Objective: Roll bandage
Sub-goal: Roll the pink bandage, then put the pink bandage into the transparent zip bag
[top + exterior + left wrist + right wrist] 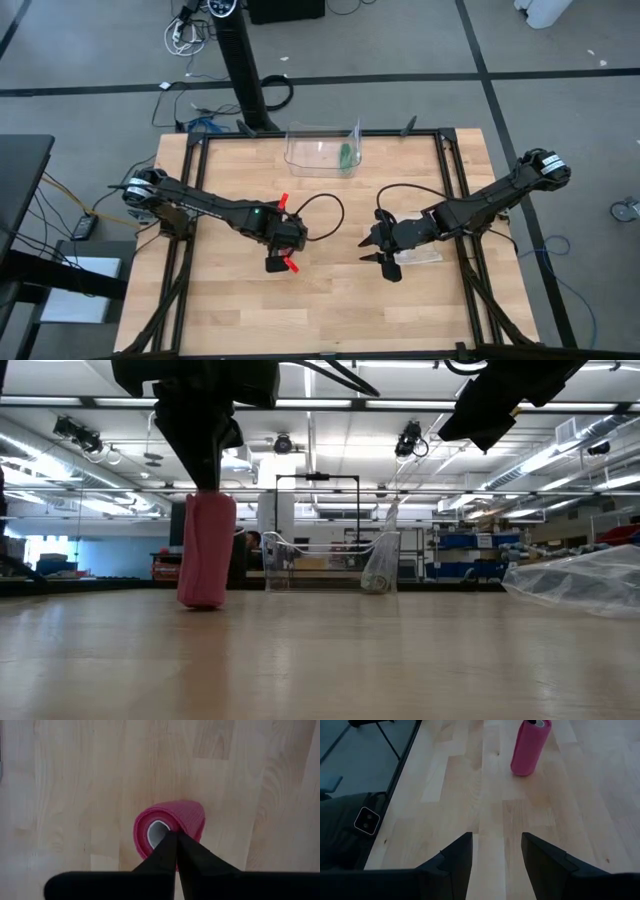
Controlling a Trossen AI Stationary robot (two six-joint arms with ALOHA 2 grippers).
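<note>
Left gripper (172, 837) pinched shut on upright bandage (170, 827) roll's top rim, directly above it.

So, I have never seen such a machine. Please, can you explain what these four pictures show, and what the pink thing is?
It is a robot with two dark arms working over a wooden table. One picture looks straight down from above, one looks level across the table top, and two come from cameras on the arms' wrists.

The pink thing is a rolled bandage, standing upright on the table. The left gripper comes down on its top, fingers shut on the roll's edge. The right gripper waits open beside it, holding nothing.

A flat clear plastic piece also lies on the table, and at the far edge a clear container holds a small green item.
</note>
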